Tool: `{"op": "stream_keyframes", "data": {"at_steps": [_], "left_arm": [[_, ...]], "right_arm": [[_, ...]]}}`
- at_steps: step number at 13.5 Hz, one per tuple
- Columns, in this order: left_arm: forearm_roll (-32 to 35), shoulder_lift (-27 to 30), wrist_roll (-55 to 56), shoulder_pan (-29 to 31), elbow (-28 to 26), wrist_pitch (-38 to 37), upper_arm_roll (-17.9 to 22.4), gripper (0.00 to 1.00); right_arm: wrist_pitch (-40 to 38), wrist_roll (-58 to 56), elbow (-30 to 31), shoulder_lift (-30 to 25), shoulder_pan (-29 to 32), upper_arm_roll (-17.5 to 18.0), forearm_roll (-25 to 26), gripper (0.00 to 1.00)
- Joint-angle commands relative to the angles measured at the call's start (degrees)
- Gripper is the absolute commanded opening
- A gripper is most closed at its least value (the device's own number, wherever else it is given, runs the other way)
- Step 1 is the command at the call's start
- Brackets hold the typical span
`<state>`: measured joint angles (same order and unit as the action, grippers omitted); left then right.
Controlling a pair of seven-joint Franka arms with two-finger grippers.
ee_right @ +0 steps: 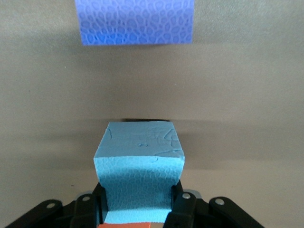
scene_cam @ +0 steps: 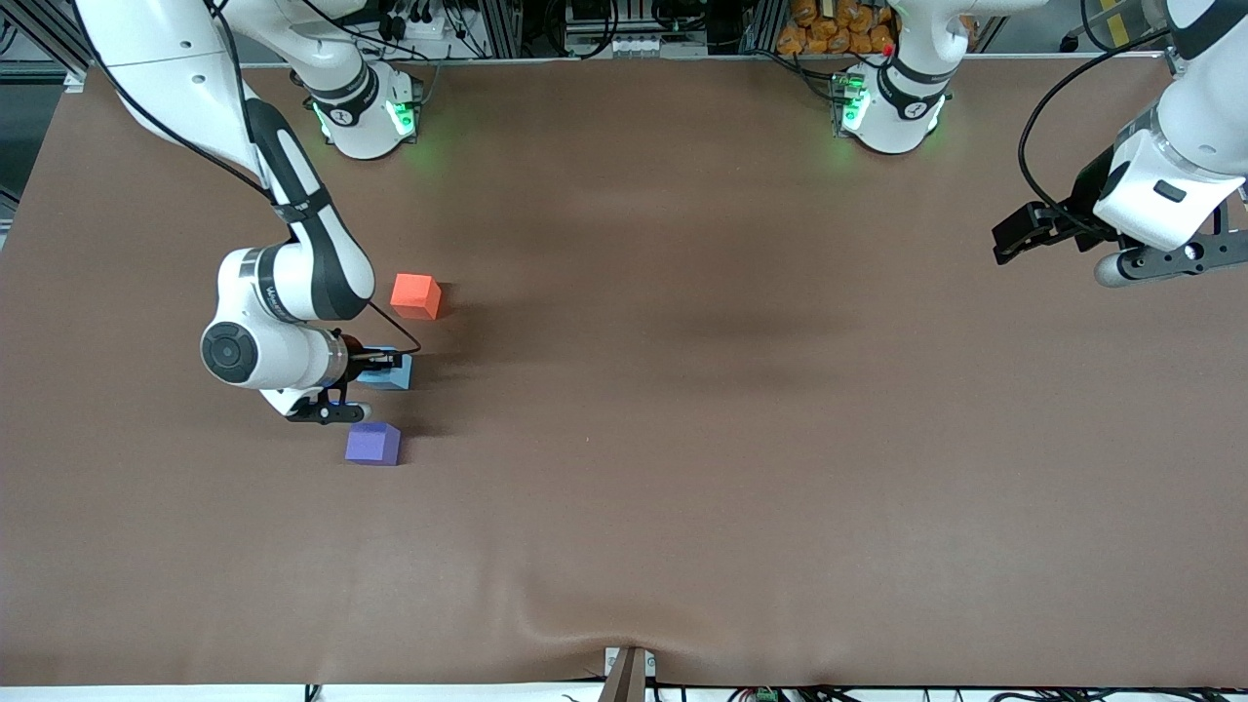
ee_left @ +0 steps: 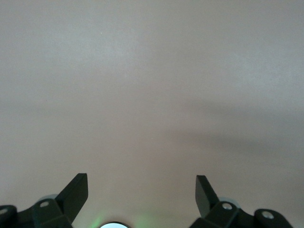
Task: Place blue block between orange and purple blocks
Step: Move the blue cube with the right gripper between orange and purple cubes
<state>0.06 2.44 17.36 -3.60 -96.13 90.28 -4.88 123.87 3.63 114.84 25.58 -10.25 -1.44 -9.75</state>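
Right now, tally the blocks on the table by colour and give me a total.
orange block: 1
blue block: 1, clamped in the right gripper
purple block: 1
Total: 3 blocks

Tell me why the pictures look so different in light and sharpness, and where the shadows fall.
Front view: even overhead light, soft shadows beside the orange block and purple block, green glow at both arm bases. Left wrist view: pale, washed-out table, the open left gripper over it. Right wrist view: crisp foam texture on the blue block held in the right gripper.
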Motion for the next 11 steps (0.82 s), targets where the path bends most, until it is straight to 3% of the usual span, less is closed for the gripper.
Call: {"op": "stream_keyframes", "data": {"at_steps": [1, 4, 6, 8, 11], "left_arm": [[-0.32, 0.11, -0.14, 0.08, -0.19, 0.6, -0.04, 1.0], [-0.32, 0.11, -0.22, 0.08, -0.19, 0.6, -0.04, 1.0], [-0.32, 0.11, -0.22, 0.17, -0.19, 0.6, -0.04, 1.0], [-0.32, 0.11, -0.22, 0.17, -0.19, 0.6, -0.04, 1.0], [-0.32, 0.11, -0.22, 0.17, -0.19, 0.6, -0.04, 1.0]], "right_arm": [[1.11, 0.94, 2.32, -1.41, -0.12, 0.2, -0.18, 0.97], [0.41, 1.72, 1.71, -1.32, -0.21, 0.29, -0.27, 1.0], [-4.04, 1.81, -1.52, -1.67, -0.47, 0.38, -0.18, 1.0], [-15.36, 2.25, -10.12, -1.59, -0.74, 0.29, -0.18, 1.0], [-25.76, 2.34, -22.86, -1.59, -0.3, 0.29, -0.1, 1.0]]}}
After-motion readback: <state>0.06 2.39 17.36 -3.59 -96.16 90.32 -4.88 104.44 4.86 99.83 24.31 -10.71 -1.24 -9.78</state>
